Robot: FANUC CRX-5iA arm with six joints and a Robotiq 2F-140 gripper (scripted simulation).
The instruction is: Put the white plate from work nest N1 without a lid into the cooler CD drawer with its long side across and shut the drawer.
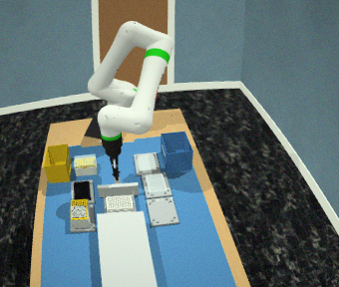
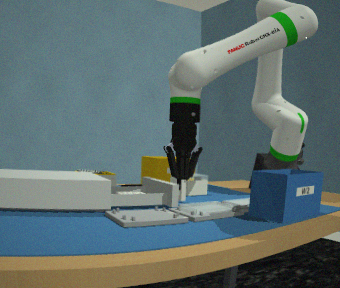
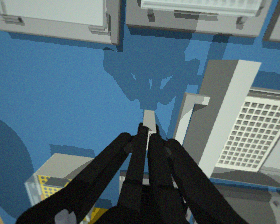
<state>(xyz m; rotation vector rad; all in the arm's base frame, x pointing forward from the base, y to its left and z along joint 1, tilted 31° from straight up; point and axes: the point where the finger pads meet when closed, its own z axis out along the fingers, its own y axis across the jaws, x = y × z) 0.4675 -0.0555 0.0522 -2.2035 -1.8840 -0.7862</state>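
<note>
On the bench (image 1: 58, 131), covered by one blue mat (image 1: 187, 249), the things were counted from the left in the top view. One yellow bin (image 1: 58, 164) was seen at the left edge, with one cream box (image 1: 85, 164) just beside it. Below these, two grey holders were laid out with one thing in each, one black (image 1: 82, 189) and one patterned in yellow (image 1: 79, 209). In the middle, the one cooler (image 1: 126, 249) was seen as a long white housing, with its one drawer (image 1: 118, 188) drawn out toward the arm's base. One white plate (image 1: 119, 202) with a fine grid of wells was seen lying flat in the drawer, just behind the front panel, its long side across the drawer; no lid was seen on it. The one arm (image 1: 143, 95) was bent down over the bench, and its pincer (image 1: 116, 175) was pressed together with nothing between the two fingers. The tips were held low, on the arm's side of the drawer front and just beside the bar handle (image 3: 188, 112); whether they were touching it could not be told. Further right, three grey nests were counted in a column: the farthest (image 1: 147, 162) carried a flat white piece, the middle one (image 1: 157, 185) a ribbed white piece, and the nearest (image 1: 162, 211) showed four studs. One blue bin (image 1: 176, 150) was seen at the right.
</note>
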